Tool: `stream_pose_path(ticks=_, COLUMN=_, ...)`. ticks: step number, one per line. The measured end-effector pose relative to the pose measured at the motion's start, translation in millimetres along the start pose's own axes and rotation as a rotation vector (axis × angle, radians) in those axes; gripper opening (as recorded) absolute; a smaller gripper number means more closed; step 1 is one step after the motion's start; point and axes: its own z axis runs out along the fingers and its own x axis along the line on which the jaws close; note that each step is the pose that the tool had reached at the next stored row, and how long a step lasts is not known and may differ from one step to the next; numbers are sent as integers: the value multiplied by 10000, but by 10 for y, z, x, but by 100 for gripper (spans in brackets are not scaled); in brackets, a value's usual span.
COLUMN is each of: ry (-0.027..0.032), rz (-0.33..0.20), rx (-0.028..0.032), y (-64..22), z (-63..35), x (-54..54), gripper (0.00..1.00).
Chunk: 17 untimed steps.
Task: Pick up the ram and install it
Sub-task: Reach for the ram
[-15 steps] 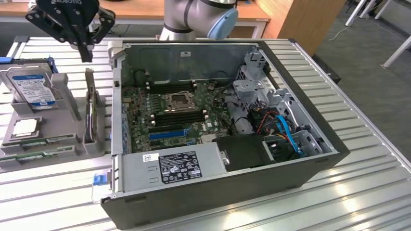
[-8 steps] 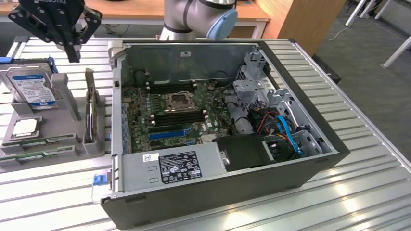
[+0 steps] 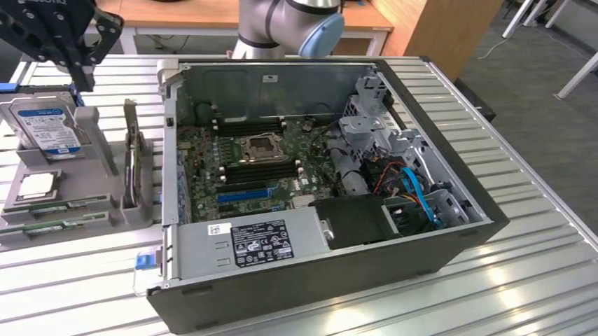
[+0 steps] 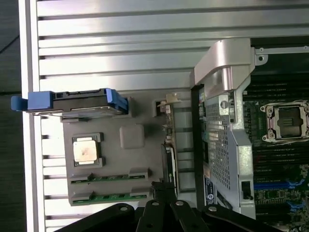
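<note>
Gripper, fingers closed on nothing, hangs upper left in the exterior view; wrist view looks down on both RAM sticks.

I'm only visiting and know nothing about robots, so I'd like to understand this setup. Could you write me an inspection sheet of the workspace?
Surface: slatted metal table carrying an open computer case and a grey holder.
Job's things: one RAM stick beside another RAM stick, both on edge in the holder; motherboard exposed.
Clutter: upright hard drive and CPU chip in the holder.
Gripper: shut, holding nothing, above the holder.
Cables: blue cables inside the case.
Surroundings: wooden desk beyond the table.
</note>
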Motion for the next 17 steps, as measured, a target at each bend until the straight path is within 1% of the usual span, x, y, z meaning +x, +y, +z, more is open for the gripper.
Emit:
stream_pose_path(ticks=8, ry=18, rz=2, rx=1, y=-11, z=9, x=241, gripper=10)
stream_pose_path(ticks=17, ry=41, rz=3, rx=3, y=-25, z=22, x=463, gripper=10)
